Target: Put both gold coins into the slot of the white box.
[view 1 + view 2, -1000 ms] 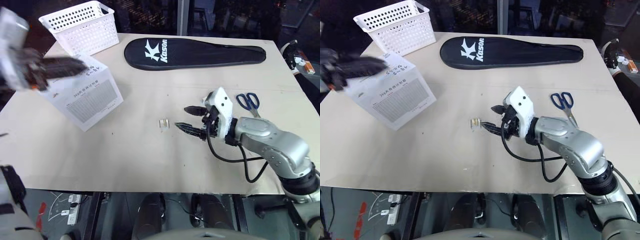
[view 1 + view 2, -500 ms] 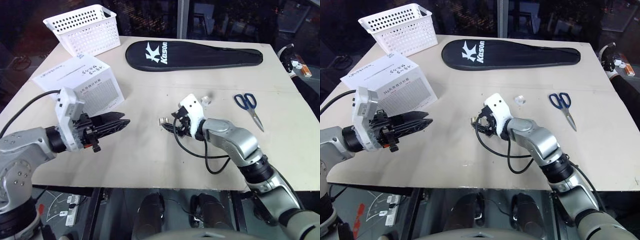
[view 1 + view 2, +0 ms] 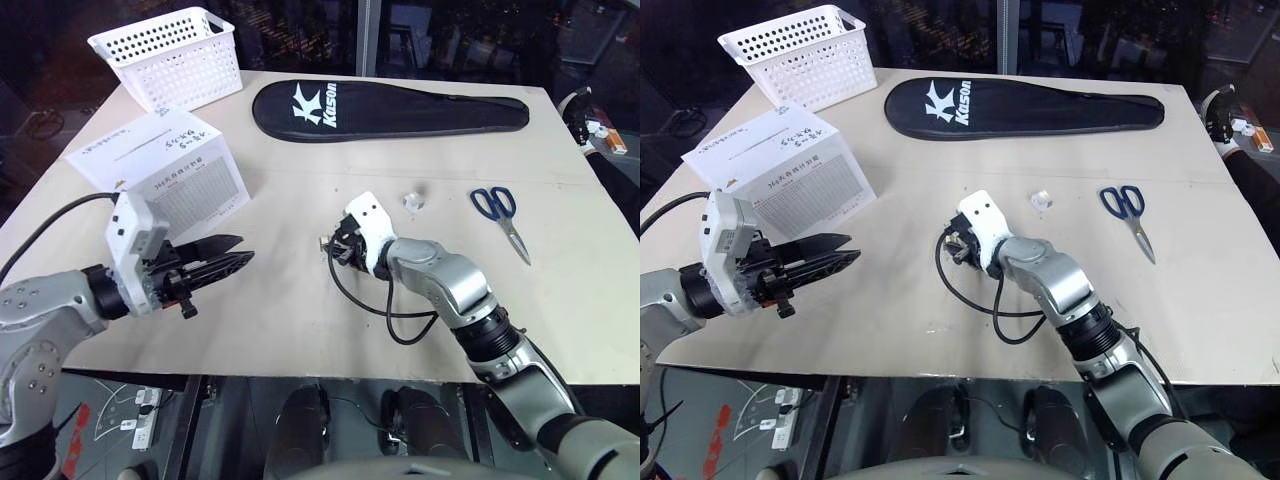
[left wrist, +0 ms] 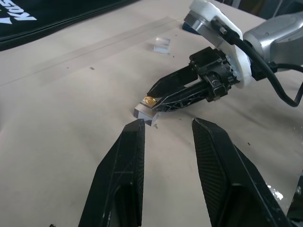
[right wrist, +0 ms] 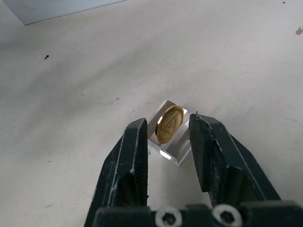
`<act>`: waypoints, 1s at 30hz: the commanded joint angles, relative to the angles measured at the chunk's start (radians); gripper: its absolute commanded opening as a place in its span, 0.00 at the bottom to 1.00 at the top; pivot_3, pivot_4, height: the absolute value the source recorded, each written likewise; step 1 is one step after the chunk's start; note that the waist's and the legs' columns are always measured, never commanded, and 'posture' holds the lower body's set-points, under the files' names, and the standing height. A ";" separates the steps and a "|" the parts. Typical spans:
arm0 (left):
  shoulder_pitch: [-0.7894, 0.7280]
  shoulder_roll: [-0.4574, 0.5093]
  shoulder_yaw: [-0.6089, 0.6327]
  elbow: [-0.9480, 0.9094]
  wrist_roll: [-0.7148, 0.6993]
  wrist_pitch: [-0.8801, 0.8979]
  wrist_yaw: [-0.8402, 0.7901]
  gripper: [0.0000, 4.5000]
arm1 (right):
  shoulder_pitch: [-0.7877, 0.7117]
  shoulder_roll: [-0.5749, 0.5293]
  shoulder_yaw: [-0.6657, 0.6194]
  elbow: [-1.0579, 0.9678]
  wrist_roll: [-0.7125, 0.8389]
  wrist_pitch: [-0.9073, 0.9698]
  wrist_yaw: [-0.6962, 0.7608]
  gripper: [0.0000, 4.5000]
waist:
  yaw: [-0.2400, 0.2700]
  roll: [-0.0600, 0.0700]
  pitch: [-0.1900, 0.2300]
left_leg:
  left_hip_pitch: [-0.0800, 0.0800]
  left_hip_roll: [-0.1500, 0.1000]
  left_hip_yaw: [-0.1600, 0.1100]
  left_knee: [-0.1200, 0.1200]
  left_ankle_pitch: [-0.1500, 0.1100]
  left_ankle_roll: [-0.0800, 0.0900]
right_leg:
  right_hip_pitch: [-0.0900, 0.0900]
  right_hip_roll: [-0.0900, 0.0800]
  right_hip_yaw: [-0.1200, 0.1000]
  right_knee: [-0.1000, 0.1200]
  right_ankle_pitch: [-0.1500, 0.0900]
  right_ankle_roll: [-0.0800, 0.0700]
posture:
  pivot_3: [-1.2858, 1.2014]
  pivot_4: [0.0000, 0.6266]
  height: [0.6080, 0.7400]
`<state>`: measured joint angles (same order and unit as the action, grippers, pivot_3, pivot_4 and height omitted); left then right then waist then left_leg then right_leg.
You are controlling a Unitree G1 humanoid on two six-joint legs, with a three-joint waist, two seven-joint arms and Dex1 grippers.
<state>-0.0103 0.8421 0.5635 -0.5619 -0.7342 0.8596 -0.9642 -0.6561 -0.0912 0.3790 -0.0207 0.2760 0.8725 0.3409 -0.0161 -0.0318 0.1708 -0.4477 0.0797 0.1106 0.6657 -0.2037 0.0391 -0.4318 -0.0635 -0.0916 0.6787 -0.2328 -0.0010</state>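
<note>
1. the right hand (image 5: 165,137) is at the middle of the table (image 3: 300,330), its fingers straddling a small clear holder (image 5: 176,152) with a gold coin (image 5: 169,124) standing upright in it. they are narrowed toward the coin, but a slim gap shows on each side, so no firm pinch yet.
2. the left hand (image 3: 235,255) hovers at about 9 o'clock from the coin, fingers parted and holding nothing.
3. the white box (image 3: 160,170) sits at about 10 o'clock from the coin, well apart. its slot is too faint to make out.
4. a second clear holder (image 3: 412,200) lies at about 2 o'clock from the first. whether it has a coin in it i cannot tell.
5. risks, as i judge them: the fingers may clamp the holder instead of the coin and lift both; the thin coin could tip flat or squirt out under an off-centre squeeze; the holder may skid on the smooth table.
</note>
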 commanded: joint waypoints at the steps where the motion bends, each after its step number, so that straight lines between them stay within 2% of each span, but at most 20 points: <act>1: 0.004 0.021 -0.004 -0.019 -0.023 -0.031 0.001 0.35 | -0.010 0.006 -0.026 -0.029 -0.010 0.006 0.006 0.32 | 0.000 0.000 0.000 | 0.000 0.000 0.000 0.000 0.000 0.000 | 0.000 0.000 0.000 0.000 0.000 0.000 | 0.52 0.24 1.00; 4: 0.006 0.027 -0.009 -0.016 -0.029 -0.037 0.004 0.35 | -0.010 0.003 -0.026 -0.037 -0.016 0.014 0.008 0.32 | 0.000 0.000 0.000 | 0.000 0.000 0.000 0.000 0.000 0.000 | 0.000 0.000 0.000 0.000 0.000 0.000 | 0.52 0.24 1.00; 5: 0.008 0.029 -0.010 -0.015 -0.031 -0.040 0.005 0.35 | -0.011 0.002 -0.026 -0.039 -0.018 0.017 0.008 0.20 | 0.000 0.000 0.000 | 0.000 0.000 0.000 -0.001 0.000 0.000 | 0.000 0.000 0.000 0.000 0.000 0.000 | 0.52 0.24 1.00; 6: 0.010 0.031 -0.010 -0.014 -0.032 -0.043 0.004 0.35 | -0.011 0.002 -0.026 -0.042 -0.020 0.020 0.008 0.14 | 0.000 0.000 0.000 | 0.000 0.000 0.000 -0.001 0.000 0.000 | 0.000 0.000 0.000 0.000 0.000 0.000 | 0.52 0.24 1.00; 7: 0.012 0.033 -0.011 -0.014 -0.034 -0.045 0.004 0.35 | -0.010 0.001 -0.026 -0.044 -0.021 0.023 0.008 0.01 | 0.000 0.001 0.000 | 0.000 0.000 0.000 -0.001 0.000 0.000 | 0.000 0.000 0.000 0.000 0.000 0.000 | 0.52 0.24 1.00; 16: 0.010 0.035 -0.023 -0.005 -0.046 -0.057 0.010 0.35 | -0.005 -0.003 -0.032 -0.065 -0.027 0.042 0.018 0.01 | 0.000 0.001 0.001 | 0.000 0.000 0.000 -0.001 -0.001 -0.002 | -0.001 0.000 0.000 -0.001 -0.001 0.002 | 0.52 0.24 1.00; 22: -0.022 0.032 -0.032 0.019 -0.123 -0.006 0.029 0.35 | -0.006 -0.029 -0.051 -0.124 -0.001 0.014 0.071 0.01 | 0.001 0.002 0.001 | -0.001 0.000 0.000 -0.002 -0.001 -0.002 | -0.001 0.000 0.000 -0.001 -0.002 0.003 | 0.52 0.24 1.00; 30: -0.195 0.031 -0.134 0.104 -0.240 0.054 0.042 0.35 | -0.012 -0.154 -0.156 -0.343 0.221 0.036 0.334 0.01 | 0.005 0.004 0.003 | -0.001 -0.001 -0.001 -0.002 0.000 0.001 | -0.001 0.000 -0.001 -0.002 -0.002 0.004 | 0.52 0.24 1.00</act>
<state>-0.1665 0.8679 0.4482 -0.4735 -0.9460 0.9110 -0.9275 -0.6502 -0.2241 0.2761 -0.2864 0.4299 0.8939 0.6210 -0.0114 -0.0275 0.1734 -0.4488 0.0791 0.1098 0.6637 -0.2037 0.0399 -0.4327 -0.0635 -0.0926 0.6767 -0.2351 0.0026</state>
